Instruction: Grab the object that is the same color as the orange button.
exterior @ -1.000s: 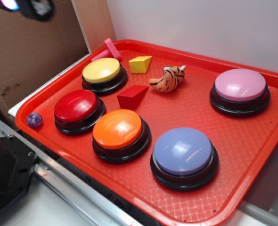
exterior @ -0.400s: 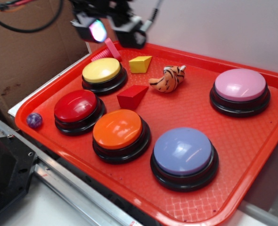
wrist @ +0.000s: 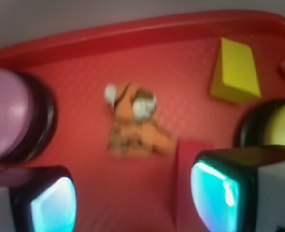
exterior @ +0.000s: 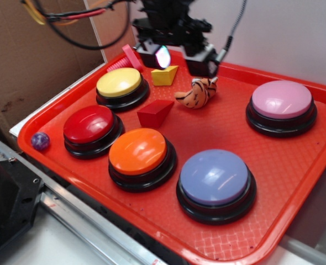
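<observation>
So the tiger is a little plush thing, orange with black stripes and whitish patches at one end, curled up on itself. In the wrist view it's pretty blurry, but we can still make out the orange body, dark stripes and two pale blobs near the head. It's a bit smaller than the buttons.

It's lying on the red tray toward the back, between the yellow wedge and the pink button, with the red wedge near its front-left. It's well apart from the orange button, which sits at the tray's front, a glossy orange dome on a black round base.

The claw hangs above the back of the tray, just over the tiger and the yellow wedge. Its fingers are spread wide apart with nothing between them; in the wrist view the tiger shows up in the gap, ahead of the tips. Both pads glow teal.

We can't spot any readable writing, logos or labels on the toy, the buttons or the tray.
</observation>
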Motion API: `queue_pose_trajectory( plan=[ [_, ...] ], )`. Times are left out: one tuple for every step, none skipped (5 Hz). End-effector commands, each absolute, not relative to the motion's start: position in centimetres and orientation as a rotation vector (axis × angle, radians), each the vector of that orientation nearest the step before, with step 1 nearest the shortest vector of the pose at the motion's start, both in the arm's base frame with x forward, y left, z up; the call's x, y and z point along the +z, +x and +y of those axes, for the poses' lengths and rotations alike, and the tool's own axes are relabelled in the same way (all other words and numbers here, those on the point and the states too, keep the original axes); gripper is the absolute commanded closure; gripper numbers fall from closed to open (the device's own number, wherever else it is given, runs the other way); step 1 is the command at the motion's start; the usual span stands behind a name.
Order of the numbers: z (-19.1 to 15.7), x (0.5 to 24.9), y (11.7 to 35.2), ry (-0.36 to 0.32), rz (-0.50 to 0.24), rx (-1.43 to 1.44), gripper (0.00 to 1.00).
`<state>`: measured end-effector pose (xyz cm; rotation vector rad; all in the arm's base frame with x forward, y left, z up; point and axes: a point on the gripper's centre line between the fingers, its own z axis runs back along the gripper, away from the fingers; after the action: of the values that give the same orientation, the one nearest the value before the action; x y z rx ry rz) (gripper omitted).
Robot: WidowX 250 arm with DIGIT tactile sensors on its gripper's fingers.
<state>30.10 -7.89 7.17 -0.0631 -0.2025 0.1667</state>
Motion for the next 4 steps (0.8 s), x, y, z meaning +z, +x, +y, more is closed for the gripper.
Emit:
queue_pose_trajectory(
  plan=[
    [-8.4, 5.3, 33.3, -0.024, -0.244, 0.178, 0.0],
    [-8.0, 3.9, 33.6, -0.015, -0.207, 0.194, 0.0],
    [-7.5, 2.8, 33.7, 0.01, -0.178, 0.197, 0.57],
    [-7.1, 3.9, 33.8, 0.062, -0.145, 0.183, 1.0]
  ],
)
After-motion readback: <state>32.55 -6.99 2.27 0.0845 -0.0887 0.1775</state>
